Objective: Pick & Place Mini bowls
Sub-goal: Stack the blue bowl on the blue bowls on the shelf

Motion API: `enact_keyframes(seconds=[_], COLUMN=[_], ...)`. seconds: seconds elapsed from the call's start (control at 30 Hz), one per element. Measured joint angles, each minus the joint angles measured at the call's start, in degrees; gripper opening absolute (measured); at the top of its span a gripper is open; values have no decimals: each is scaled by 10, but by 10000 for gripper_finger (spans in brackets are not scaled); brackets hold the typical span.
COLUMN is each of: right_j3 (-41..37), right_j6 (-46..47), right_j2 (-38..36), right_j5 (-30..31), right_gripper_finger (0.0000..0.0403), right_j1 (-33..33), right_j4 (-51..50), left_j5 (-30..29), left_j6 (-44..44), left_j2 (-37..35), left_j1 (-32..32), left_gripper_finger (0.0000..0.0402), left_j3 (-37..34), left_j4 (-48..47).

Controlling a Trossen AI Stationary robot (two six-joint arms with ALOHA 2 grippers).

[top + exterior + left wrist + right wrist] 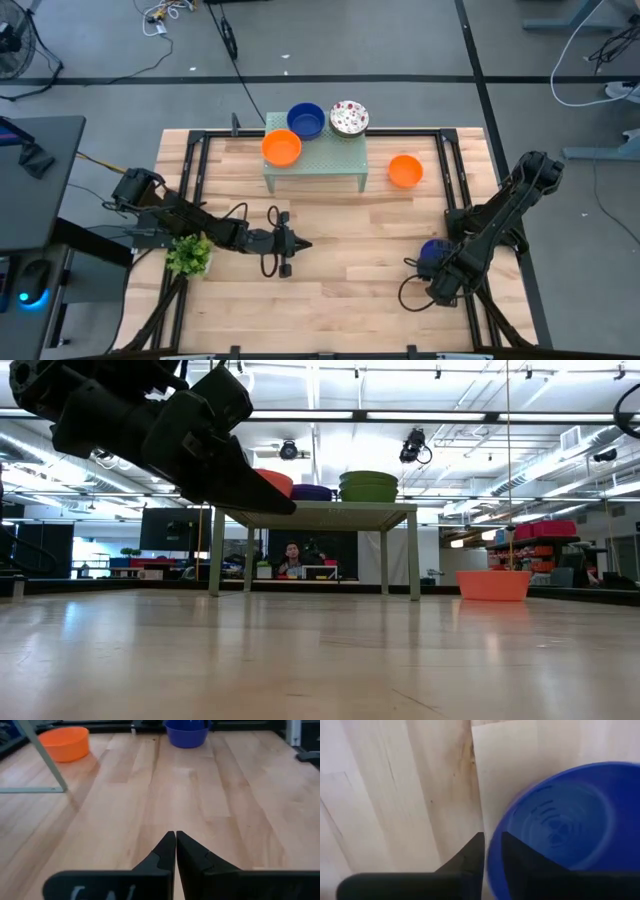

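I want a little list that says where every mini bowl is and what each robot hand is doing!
on the stand: mint-green stand holds an orange bowl, a dark blue bowl and a white speckled bowl
on the table, right side: another orange bowl
near right hand: second blue bowl, its rim between the fingers
right hand: at that bowl's rim
left hand: shut, holding nothing, above bare wood mid-table
plant: left side, beside the left arm
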Motion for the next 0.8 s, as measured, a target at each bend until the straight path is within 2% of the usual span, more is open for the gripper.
enact_keyframes(seconds=[0.23,0.37,0.5,0.57,0.67,0.8], right_j3=[0,2,26,48,81,94], right_j6=[-14,-15,-65,-122,-256,-477], right_j2=[0,0,0,0,5,16], right_j5=[9,10,32,59,102,128], right_gripper_finger=[50,20,9,8,4,4], right_j1=[-1,-1,-10,-27,-67,-142], right_j4=[-5,-8,-8,-2,23,136], left_j5=[34,35,35,35,36,77], left_j6=[-5,-5,-4,-4,16,56], left_j2=[0,0,0,0,0,0], left_j1=[0,0,0,0,0,0], left_gripper_finger=[16,16,16,16,16,16], left_j3=[0,0,0,0,0,0], left_j4=[0,-1,-1,1,17,80])
